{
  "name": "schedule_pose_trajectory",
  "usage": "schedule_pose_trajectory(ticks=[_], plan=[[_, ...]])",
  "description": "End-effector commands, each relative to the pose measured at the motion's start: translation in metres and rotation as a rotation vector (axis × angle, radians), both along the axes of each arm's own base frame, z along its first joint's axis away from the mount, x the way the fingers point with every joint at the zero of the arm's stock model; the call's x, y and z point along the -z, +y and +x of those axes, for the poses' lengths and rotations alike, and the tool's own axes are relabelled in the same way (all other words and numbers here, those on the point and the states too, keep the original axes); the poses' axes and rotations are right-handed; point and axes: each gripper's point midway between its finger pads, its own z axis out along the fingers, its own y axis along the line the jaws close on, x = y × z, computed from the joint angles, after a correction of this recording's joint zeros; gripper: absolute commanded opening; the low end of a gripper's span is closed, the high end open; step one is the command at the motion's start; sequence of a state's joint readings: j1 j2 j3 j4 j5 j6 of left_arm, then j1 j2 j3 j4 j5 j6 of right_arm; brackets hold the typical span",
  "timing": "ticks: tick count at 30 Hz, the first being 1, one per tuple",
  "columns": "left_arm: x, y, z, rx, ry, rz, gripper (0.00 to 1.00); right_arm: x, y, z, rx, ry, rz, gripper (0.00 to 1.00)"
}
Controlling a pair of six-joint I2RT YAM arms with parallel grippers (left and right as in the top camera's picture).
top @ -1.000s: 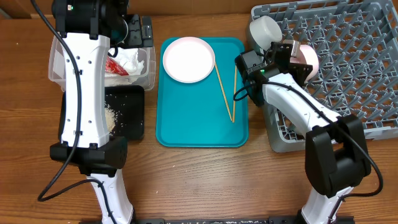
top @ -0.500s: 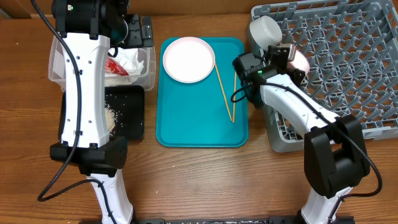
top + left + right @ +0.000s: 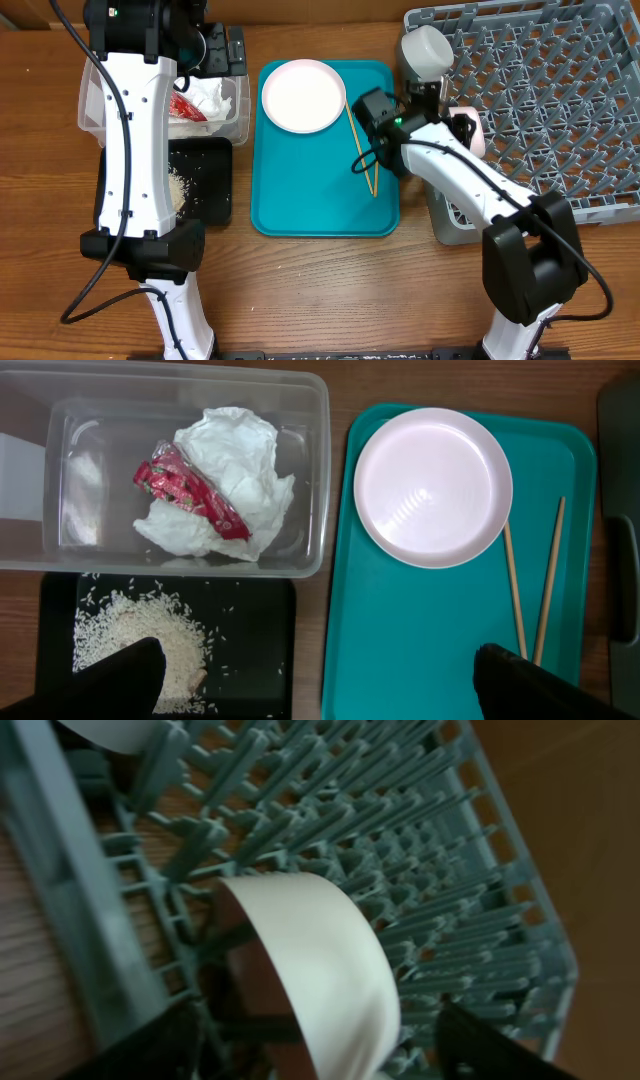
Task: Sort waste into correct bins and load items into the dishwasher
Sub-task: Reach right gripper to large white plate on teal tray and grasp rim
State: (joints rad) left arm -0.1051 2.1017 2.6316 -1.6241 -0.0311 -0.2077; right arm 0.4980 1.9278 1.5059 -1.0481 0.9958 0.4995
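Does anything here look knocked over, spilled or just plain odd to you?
Mostly tidy. The small white bowl lies tipped on its side among the pegs at the left edge of the grey rack, not upright. Loose rice lies on the black tray, mostly in one heap with a few stray grains around it.

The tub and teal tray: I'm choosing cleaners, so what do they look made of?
The tub looks like clear, glossy plastic: its walls are see-through with bright glints. The teal tray seems to be smooth moulded plastic, with a rounded raised rim and a faint sheen.

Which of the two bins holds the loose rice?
The shallow black tray, with rice grains scattered on it; the clear tub holds the white napkin and red wrapper instead.
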Motion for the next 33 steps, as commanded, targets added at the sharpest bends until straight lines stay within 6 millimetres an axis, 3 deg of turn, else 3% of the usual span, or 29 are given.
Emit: schedule_pose_trajectory(ticks=[1, 8, 12, 15, 19, 25, 33], plan=[[-0.010, -0.004, -0.002, 0.000, -0.029, -0.006, 1.00, -0.027, 0.038, 0.011, -0.099, 0.001, 0.261, 0.91], [-0.010, -0.002, -0.002, -0.005, -0.029, -0.006, 1.00, -0.039, 0.138, 0.027, -0.383, 0.067, 0.749, 0.85], [-0.010, -0.002, -0.002, -0.005, -0.029, -0.006, 1.00, -0.040, 0.174, 0.043, -0.388, -0.013, 0.972, 0.75], [-0.010, -0.003, -0.002, -0.003, -0.029, -0.006, 1.00, -0.026, 0.185, 0.057, -0.317, -0.060, 1.049, 0.62], [-0.010, -0.002, -0.002, -0.003, -0.029, -0.006, 1.00, 0.014, 0.199, 0.065, -0.177, -0.057, 1.123, 0.62], [-0.010, -0.002, -0.002, -0.003, -0.029, -0.006, 1.00, 0.072, 0.203, 0.064, 0.025, -0.021, 1.164, 0.58], [-0.010, -0.002, -0.002, -0.003, -0.029, -0.006, 1.00, 0.088, 0.213, 0.069, 0.043, -0.040, 1.183, 0.43]])
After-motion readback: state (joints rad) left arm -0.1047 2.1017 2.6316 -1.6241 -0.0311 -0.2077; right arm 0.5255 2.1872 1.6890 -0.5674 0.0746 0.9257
